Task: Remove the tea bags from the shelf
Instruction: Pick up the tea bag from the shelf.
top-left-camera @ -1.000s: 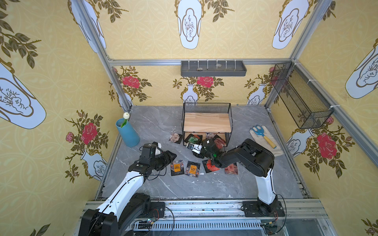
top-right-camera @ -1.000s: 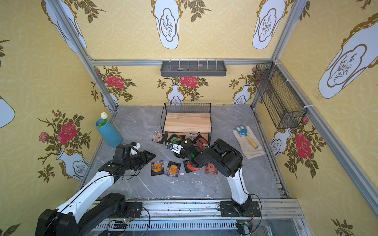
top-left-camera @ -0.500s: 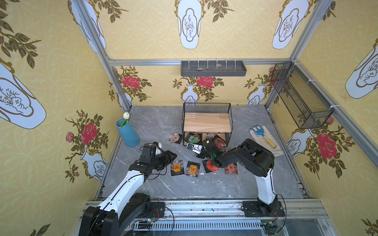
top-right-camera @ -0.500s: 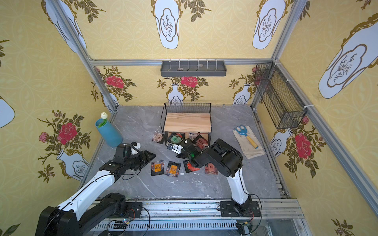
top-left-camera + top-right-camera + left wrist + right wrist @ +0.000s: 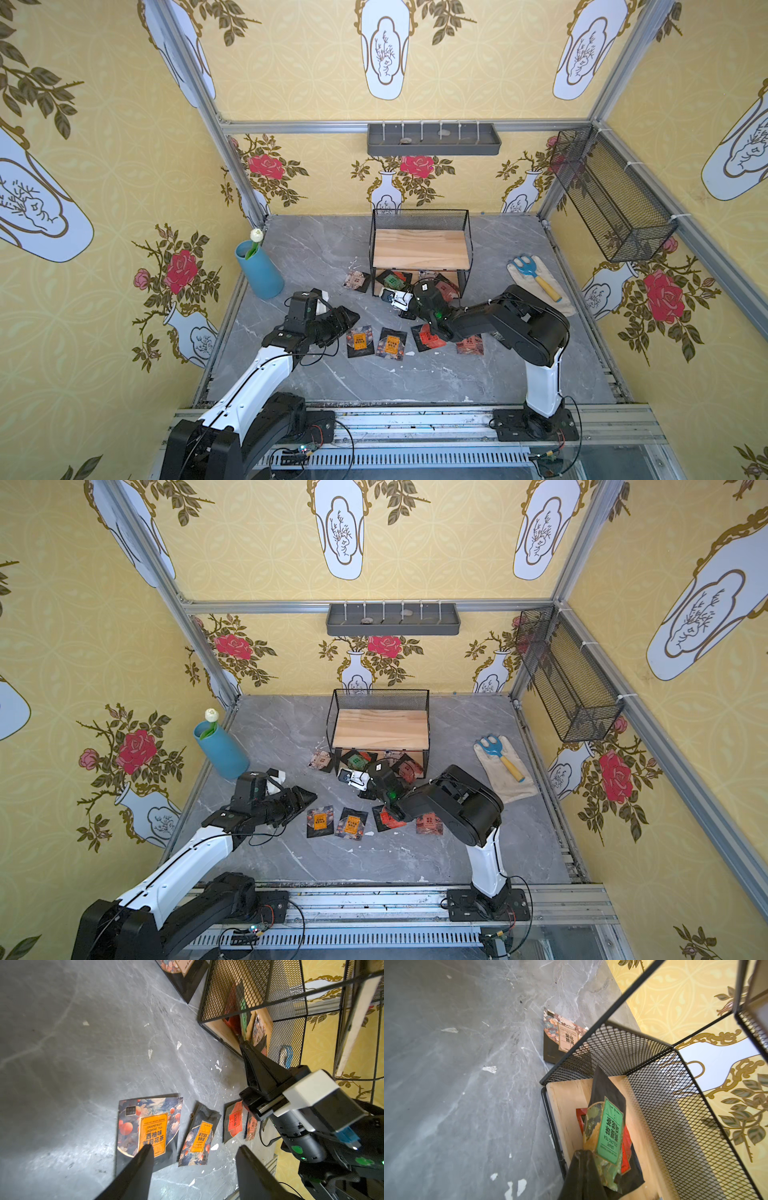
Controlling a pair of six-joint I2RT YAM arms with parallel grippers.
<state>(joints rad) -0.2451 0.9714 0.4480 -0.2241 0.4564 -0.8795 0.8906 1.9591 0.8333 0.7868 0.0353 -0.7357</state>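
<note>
The shelf point(image 5: 422, 249) stands mid-table with its top board bare. On its lower board lie tea bags, among them a green one point(image 5: 609, 1130) standing tilted over a red one point(image 5: 626, 1159). My right gripper point(image 5: 582, 1154) reaches to the lower board's front edge and is shut on the green tea bag's corner. Several tea bags lie on the table in front, two orange ones point(image 5: 359, 340) point(image 5: 391, 343) and two red ones point(image 5: 428, 336). A beige tea bag point(image 5: 356, 281) lies left of the shelf. My left gripper point(image 5: 195, 1146) hangs open and holds nothing, just left of the orange tea bag point(image 5: 149, 1126).
A blue vase point(image 5: 258, 270) with a white flower stands at the left table edge. A cloth with a blue hand rake point(image 5: 540, 282) lies right of the shelf. A grey tray point(image 5: 432, 141) hangs on the back wall, a wire-mesh basket point(image 5: 606, 195) on the right wall.
My right gripper has closed from partly open onto the green tea bag at the lower board. The left arm has hardly moved.
</note>
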